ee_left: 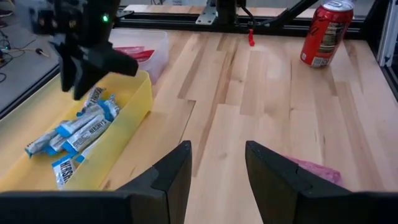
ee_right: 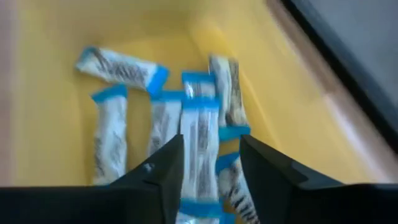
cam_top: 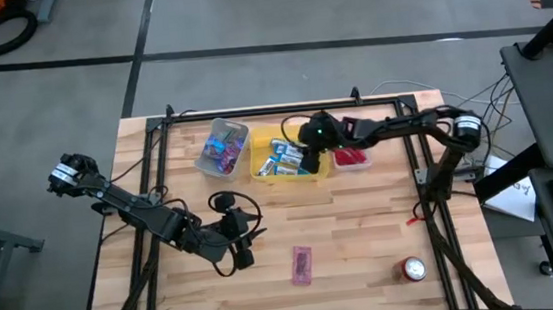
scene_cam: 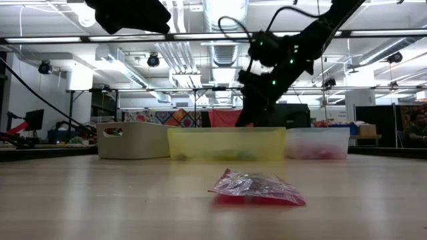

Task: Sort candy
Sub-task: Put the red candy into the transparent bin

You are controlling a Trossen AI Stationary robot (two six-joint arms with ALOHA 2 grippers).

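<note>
Hovering above the yellow bin (cam_top: 257, 159), the right gripper (cam_top: 312, 159) has its fingers apart with nothing between them. In this bin lie the blue-and-white candies (ee_right: 199, 140). The grey bin (cam_top: 209, 159) beside it holds mixed blue-purple pieces (cam_top: 223, 145), and the clear bin (cam_top: 354, 162) holds red ones (only partly visible). One pink candy (cam_top: 302, 264) lies alone on the table (cam_top: 363, 228). The left gripper (ee_left: 217, 168) waits near it, open and empty. A red can (cam_top: 412, 269) stands close to the table's corner.

Wooden table (cam_top: 363, 228): three bins (cam_top: 282, 159) along far edge, pink candy (cam_top: 302, 264), red can (cam_top: 412, 269), possibly soda.
</note>
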